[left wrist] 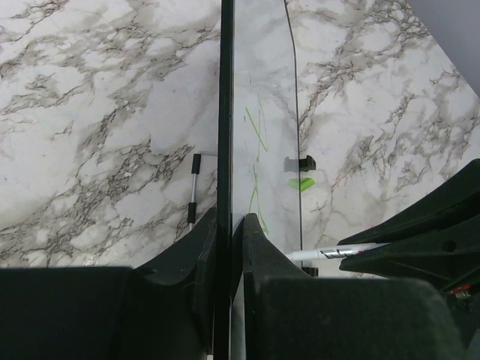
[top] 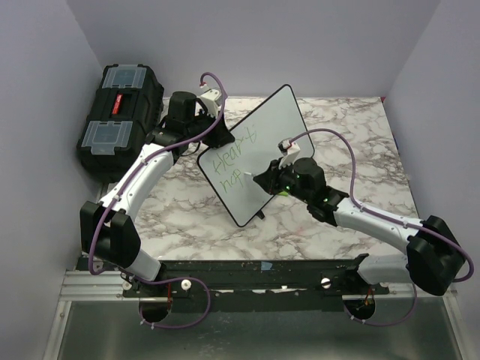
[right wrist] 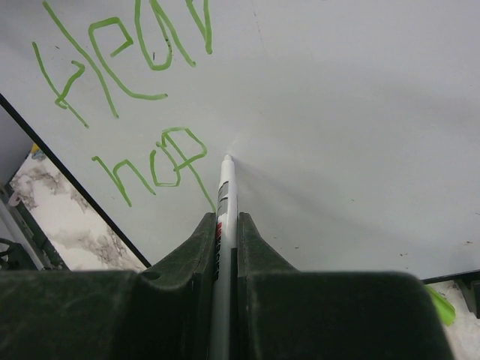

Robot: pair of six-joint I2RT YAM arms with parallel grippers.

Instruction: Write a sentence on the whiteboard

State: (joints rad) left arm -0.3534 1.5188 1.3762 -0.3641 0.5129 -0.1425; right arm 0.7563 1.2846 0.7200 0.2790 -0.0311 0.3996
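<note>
Sentence [right wrist: 142, 96] partly beyond right-wrist view's edge

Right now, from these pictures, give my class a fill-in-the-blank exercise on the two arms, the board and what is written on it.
1. The left gripper is shut on the edge of the whiteboard, and the right gripper is shut on a ____.
2. The sentence is written in ____ ink.
3. The writing fills ____ lines.
4. The toolbox to the left of the whiteboard is ____.

Missing words: marker; green; two; black.
</note>
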